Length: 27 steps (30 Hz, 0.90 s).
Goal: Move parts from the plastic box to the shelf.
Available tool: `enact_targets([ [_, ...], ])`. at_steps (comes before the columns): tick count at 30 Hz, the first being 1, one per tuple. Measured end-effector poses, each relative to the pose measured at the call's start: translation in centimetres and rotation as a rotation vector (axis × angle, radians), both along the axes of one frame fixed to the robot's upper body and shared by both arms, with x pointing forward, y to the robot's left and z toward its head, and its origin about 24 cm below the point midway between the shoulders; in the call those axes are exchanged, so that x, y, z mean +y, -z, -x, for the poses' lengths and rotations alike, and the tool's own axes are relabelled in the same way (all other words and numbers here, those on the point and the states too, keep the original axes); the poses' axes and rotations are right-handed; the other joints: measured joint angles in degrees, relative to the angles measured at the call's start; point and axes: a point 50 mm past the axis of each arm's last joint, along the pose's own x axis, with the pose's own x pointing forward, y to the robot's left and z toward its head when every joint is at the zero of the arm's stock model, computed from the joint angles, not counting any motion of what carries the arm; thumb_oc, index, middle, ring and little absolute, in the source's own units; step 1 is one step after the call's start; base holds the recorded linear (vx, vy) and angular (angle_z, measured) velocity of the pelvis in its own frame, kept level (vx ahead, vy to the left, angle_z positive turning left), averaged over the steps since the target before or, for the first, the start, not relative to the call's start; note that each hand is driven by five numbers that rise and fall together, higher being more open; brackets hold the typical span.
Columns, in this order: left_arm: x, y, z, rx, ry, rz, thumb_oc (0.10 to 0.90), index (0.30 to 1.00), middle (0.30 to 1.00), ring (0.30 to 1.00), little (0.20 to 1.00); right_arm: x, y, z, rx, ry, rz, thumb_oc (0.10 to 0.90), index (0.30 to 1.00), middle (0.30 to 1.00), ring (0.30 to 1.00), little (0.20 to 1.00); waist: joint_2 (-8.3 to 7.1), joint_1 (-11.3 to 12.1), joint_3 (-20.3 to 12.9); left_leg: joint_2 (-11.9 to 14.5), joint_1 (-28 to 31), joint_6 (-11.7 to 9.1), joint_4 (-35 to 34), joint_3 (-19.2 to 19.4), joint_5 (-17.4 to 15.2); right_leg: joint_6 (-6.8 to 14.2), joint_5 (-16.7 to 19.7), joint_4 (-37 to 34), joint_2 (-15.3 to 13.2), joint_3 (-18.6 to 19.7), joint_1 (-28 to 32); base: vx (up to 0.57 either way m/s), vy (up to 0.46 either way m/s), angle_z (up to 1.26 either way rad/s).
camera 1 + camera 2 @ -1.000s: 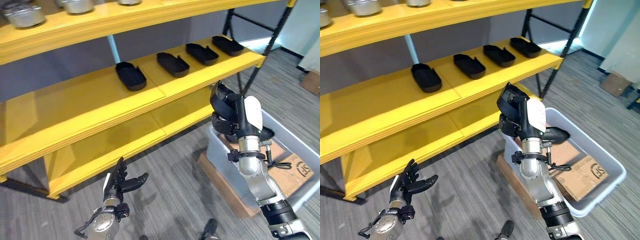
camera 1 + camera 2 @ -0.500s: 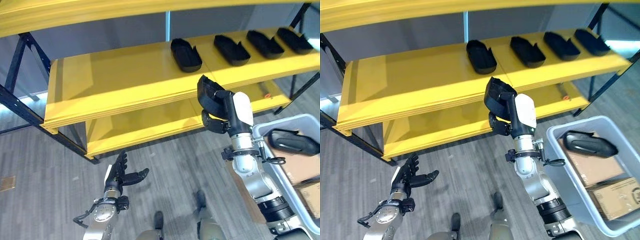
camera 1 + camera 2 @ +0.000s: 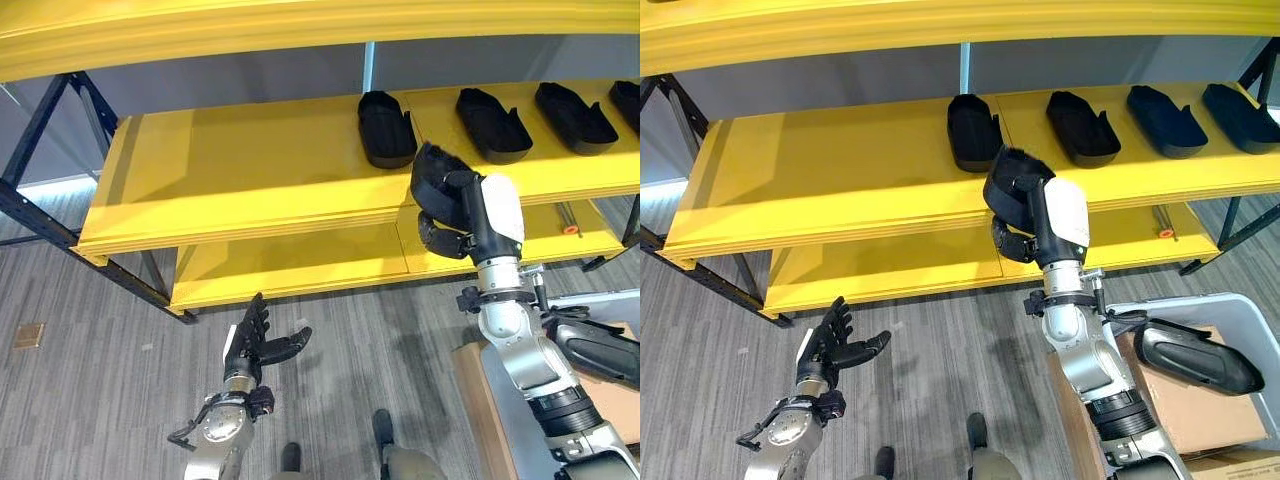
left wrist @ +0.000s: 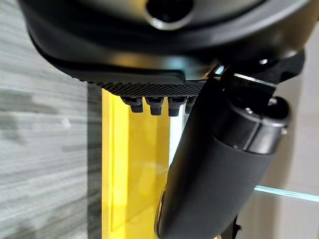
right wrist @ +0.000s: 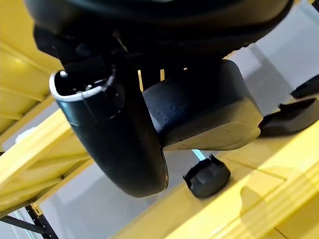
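Right robot hand [image 3: 1025, 205]: clenched round a black moulded plastic part [image 3: 1008, 180], now raised nearer the yellow shelf [image 3: 830, 170], frame centre. Left robot hand [image 3: 832, 345]: released, lower left, unchanged. Grey plank floor [image 3: 720, 330].

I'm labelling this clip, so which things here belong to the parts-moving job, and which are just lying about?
Job:
- right hand, fingers curled round a black part
- black parts on the shelf, e.g.
- black part in the plastic box

Lying about:
- cardboard boxes in the plastic box
- left hand, idle, open
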Motion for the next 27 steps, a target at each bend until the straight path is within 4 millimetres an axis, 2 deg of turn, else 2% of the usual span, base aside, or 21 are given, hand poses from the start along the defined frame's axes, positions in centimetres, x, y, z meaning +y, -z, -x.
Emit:
enact_targets([
  [3, 0.0, 0.1, 0.2, 0.006, 0.002, 0.002, 0.9, 1.0, 1.0, 1.0, 1.0, 0.0, 0.0, 0.0, -0.001, -0.001, 0.0, 0.4, 0.3, 0.3, 0.3, 0.3, 0.63, -0.06, -0.38, 0.4, -0.27, -0.32, -0.02, 0.08, -0.25, -0.68, -0.55, 0.57, 0.32, -0.8, -0.29, 0.06, -0.079, 0.12],
  [5, -0.1, 0.1, 0.2, 0.006, 0.009, 0.005, 0.9, 1.0, 1.0, 1.0, 1.0, 0.1, -0.2, -0.1, -0.009, -0.004, 0.001, 0.4, 0.3, 0.3, 0.3, 0.3, 2.4, -0.01, -1.5, 0.8, -1.44, -0.72, -0.01, 0.18, -1.44, -0.48, -1.15, 1.93, 0.64, -0.92, -2.13, 0.06, -0.064, 0.06],
  [7, 0.0, 0.1, 0.1, 0.003, 0.007, 0.005, 0.9, 1.0, 1.0, 1.0, 1.0, 0.1, -0.2, 0.0, -0.006, -0.005, 0.001, 0.4, 0.3, 0.3, 0.3, 0.3, 3.13, 0.03, -1.96, 0.36, -1.83, -1.04, -0.01, 0.14, -1.85, -0.4, -1.17, 3.0, 0.13, -0.87, -2.98, 0.05, -0.05, 0.03],
  [13, 0.1, 0.6, 1.0, 0.031, 0.0, 0.005, 0.9, 1.0, 1.0, 1.0, 1.0, 0.3, -0.3, 0.1, -0.018, -0.022, -0.002, 0.4, 0.3, 0.3, 0.3, 0.3, 3.55, -0.02, -2.32, -0.69, -1.71, -0.26, -0.04, 0.21, -2.8, 0.59, -2.07, 5.35, -1.23, -0.61, -4.09, 0.02, -0.012, 0.0],
  [21, 0.0, 0.4, 1.1, 0.02, 0.002, 0.009, 0.9, 1.0, 1.0, 1.0, 1.0, 1.5, -1.3, 0.9, -0.069, -0.085, -0.003, 0.4, 0.3, 0.3, 0.3, 0.3, 3.78, -0.05, -2.58, -0.76, -1.78, -0.48, 0.0, 1.27, -2.43, 0.36, -2.2, 6.99, -1.13, 0.42, -5.46, 0.0, -0.016, -0.07],
  [27, -0.1, 0.4, 1.2, 0.021, 0.0, 0.015, 0.9, 1.0, 1.0, 1.0, 1.0, 4.7, -4.1, 0.7, -0.167, -0.232, 0.072, 0.4, 0.3, 0.3, 0.3, 0.3, 3.86, 0.28, -2.79, -0.69, -1.79, -0.67, -0.02, 0.87, -2.18, 0.26, -2.13, 7.19, -1.13, 0.15, -5.31, -0.01, -0.025, 0.03],
])
